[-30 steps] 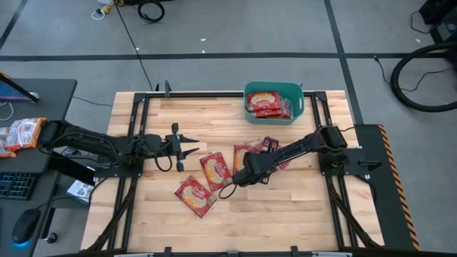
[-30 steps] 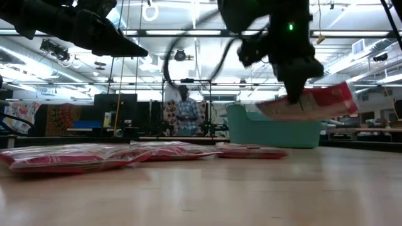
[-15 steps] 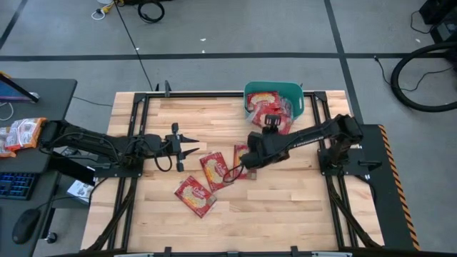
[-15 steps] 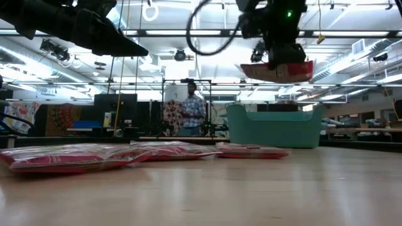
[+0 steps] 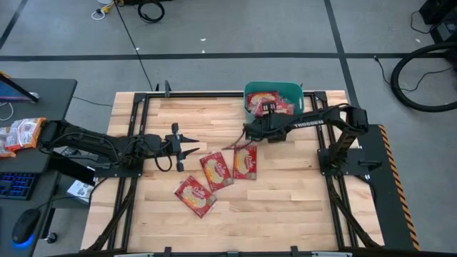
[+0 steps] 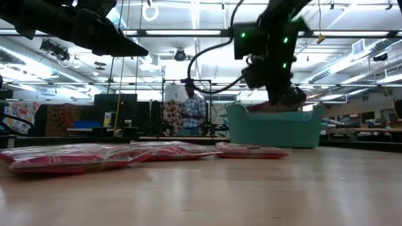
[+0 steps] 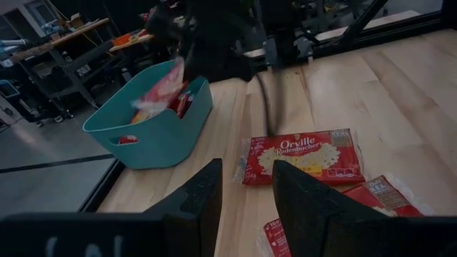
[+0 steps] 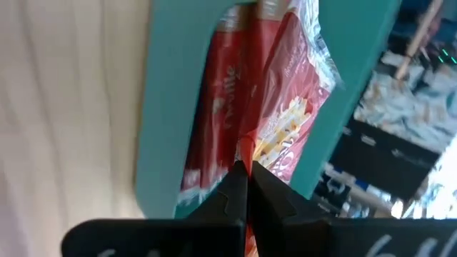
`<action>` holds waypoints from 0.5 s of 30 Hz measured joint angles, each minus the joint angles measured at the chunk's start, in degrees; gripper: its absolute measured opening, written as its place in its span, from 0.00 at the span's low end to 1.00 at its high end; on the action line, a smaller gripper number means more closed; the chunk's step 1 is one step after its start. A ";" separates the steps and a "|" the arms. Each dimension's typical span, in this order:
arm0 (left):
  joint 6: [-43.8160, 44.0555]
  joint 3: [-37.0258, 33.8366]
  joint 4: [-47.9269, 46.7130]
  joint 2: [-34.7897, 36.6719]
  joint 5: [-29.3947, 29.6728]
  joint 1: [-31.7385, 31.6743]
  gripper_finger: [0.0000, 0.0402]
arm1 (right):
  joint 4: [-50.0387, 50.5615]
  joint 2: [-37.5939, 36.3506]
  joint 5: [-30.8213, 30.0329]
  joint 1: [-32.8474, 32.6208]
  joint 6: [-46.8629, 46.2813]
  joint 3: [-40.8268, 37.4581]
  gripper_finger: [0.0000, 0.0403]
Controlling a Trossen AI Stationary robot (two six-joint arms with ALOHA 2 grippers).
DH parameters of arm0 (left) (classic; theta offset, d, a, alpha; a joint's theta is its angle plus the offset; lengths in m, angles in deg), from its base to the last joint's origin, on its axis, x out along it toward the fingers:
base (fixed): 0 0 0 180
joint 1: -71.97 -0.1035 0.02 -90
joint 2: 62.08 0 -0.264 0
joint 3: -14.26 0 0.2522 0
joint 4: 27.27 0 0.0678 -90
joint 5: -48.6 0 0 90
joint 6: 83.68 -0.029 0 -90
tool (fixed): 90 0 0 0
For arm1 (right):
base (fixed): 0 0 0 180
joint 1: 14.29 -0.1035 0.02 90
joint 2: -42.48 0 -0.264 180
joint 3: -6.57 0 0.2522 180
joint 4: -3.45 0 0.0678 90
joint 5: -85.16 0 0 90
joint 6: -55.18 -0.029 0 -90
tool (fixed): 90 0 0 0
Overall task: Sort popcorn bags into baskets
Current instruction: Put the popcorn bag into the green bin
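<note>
The teal basket (image 5: 273, 100) stands at the table's far edge, right of the middle, with red popcorn bags inside (image 5: 265, 104). My right gripper (image 5: 263, 114) hovers over its near side, shut on one red bag (image 7: 161, 89). It shows in the low view (image 6: 279, 94) just above the basket's rim (image 6: 276, 129). Three more red bags lie flat on the table (image 5: 245, 161), (image 5: 216, 171), (image 5: 195, 195). My left gripper (image 5: 187, 146) is open and empty, above the table's left half, near the leftmost bags. My right gripper pinches an edge of the red bag (image 8: 251, 153) between its two shut fingers. The bag hangs tilted below them, clear of the table. Its lower part (image 7: 146, 107) dips inside the basket's rim beside the packets lying there.
Dark metal rails (image 5: 136, 135) run along the table's left and right sides. Orange-and-white packets (image 5: 20, 133) lie on a side desk off the table's left. A person (image 6: 191, 116) stands in the room far behind the table. Bare wood shows along the near edge (image 5: 285, 214).
My right gripper has lifted one red bag clear of the table's middle. It has carried the bag up and toward the far edge, then come down over the basket, still shut on it. The three other bags have stayed where they were.
</note>
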 joint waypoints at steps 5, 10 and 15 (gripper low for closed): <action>-0.01 0.00 0.00 0.00 0.00 -0.02 0.32 | -9.54 0.37 0.96 6.41 11.97 -1.45 0.03; -0.04 0.00 -0.08 0.00 0.00 -0.02 0.32 | -13.46 0.37 5.31 11.84 17.15 -0.55 0.04; -0.06 0.00 -0.30 0.00 0.00 -0.04 0.32 | -14.15 0.37 14.92 15.31 21.75 -0.44 0.11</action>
